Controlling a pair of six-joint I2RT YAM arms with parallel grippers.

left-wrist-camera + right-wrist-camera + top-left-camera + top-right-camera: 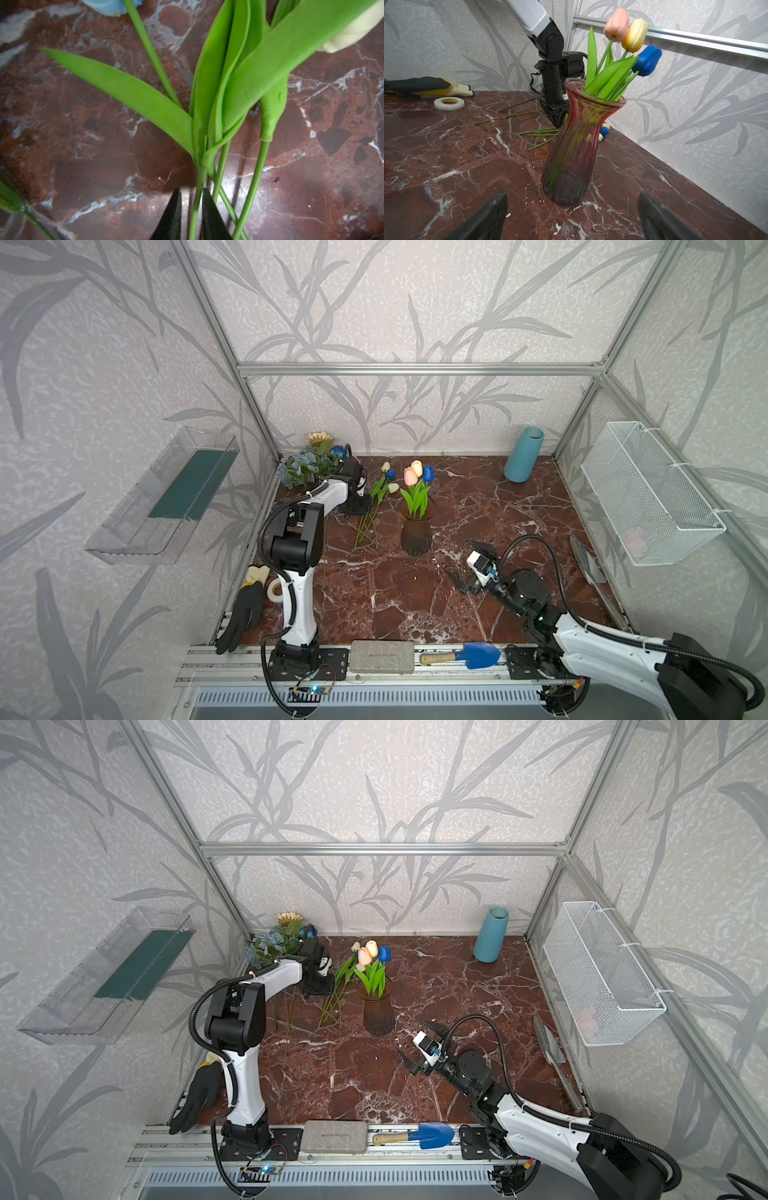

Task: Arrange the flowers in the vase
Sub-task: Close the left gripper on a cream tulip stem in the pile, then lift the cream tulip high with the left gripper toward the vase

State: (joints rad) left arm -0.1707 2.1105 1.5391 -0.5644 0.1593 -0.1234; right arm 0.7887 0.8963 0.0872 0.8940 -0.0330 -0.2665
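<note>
1. Currently on the pick step: the left fingers [172,216] are down on the desk [415,605] among the loose tulips [383,489], which lie just left of the glass vase [417,535] in both top views.
2. Left fingers are narrow and straddle one stem [196,207] just below the leaf cluster. A sliver of gap shows on one side, so I can't tell if it's actually pinched.
3. Right fingers [488,216] are spread wide and hold nothing. They point at the vase from the front, clear of it.
4. Vase is upright and holds three: pink tulip [616,25], yellow tulip [635,35], blue tulip [648,60]. The rose/daisy bunch [309,460] sits in the back-left corner, not yet in.
5. Next, my read: get a firm clamp on that one stem only. Neighbouring stems cross right beside the fingers, so there's a double-pick risk. Then lift, tip it upright and feed the cut end into the vase mouth beside the three. The right fingers could steady the vase.
</note>
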